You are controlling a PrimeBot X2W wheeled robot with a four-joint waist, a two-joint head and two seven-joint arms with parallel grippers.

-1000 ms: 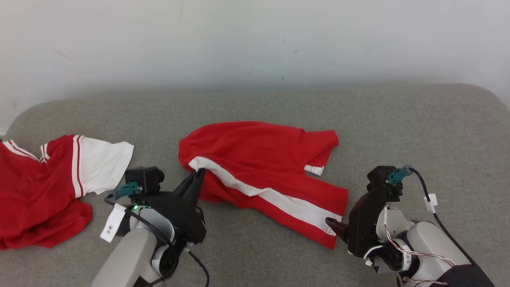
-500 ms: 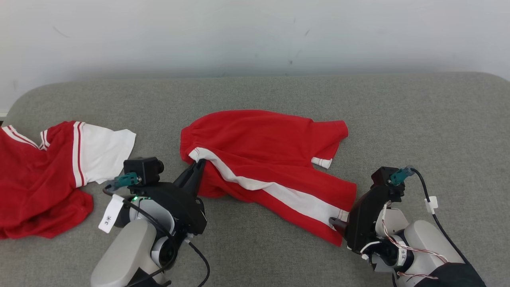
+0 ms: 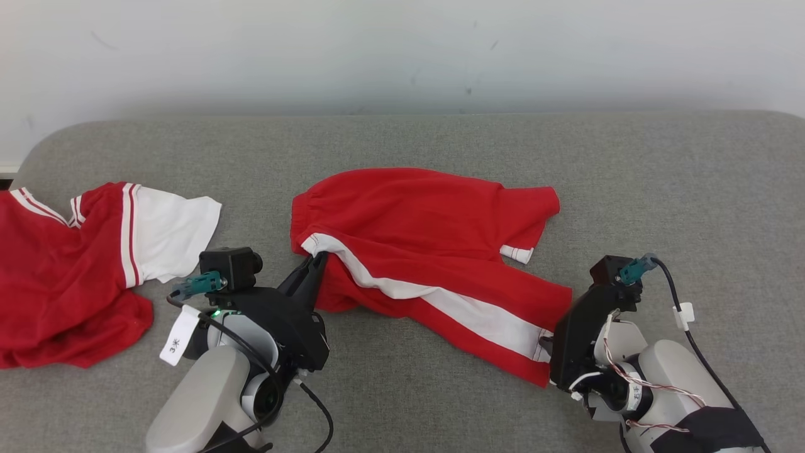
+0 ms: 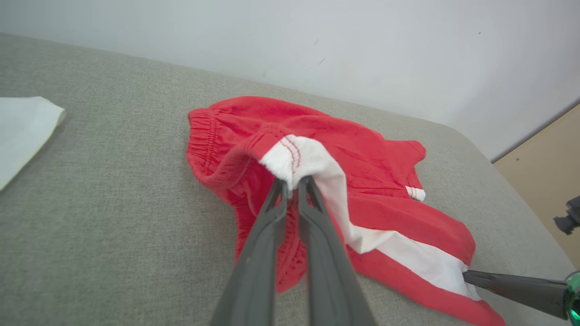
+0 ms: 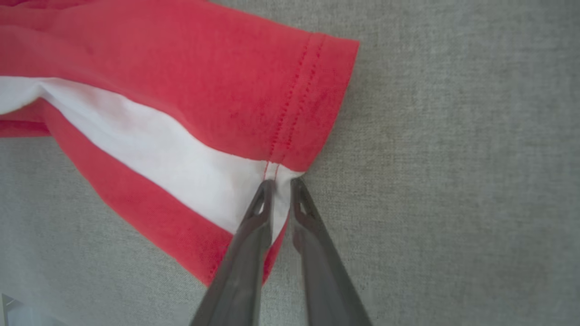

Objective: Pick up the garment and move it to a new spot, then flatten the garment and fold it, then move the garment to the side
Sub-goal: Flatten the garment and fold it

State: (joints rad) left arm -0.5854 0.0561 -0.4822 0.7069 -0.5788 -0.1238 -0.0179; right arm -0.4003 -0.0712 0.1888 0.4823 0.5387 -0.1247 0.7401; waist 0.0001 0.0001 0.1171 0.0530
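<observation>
The garment (image 3: 427,239) is a pair of red shorts with a white side stripe, lying crumpled in the middle of the grey padded surface (image 3: 660,189). My left gripper (image 3: 316,259) is shut on the waistband end of the white stripe, seen close in the left wrist view (image 4: 292,181), where the cloth (image 4: 371,181) rises slightly at the pinch. My right gripper (image 3: 546,343) pinches the leg hem at the stripe's other end. In the right wrist view its fingertips (image 5: 282,181) stand close together with the white hem of the garment (image 5: 204,90) between them.
A second red and white garment (image 3: 75,270) lies bunched at the left edge, its white sleeve (image 4: 22,131) showing in the left wrist view. A pale wall (image 3: 402,56) runs behind the surface. Bare grey fabric stretches to the right and along the front.
My right gripper has closed from wide open onto the leg hem. The head camera has tilted, shifting the whole picture. The left gripper keeps its hold on the waistband.
</observation>
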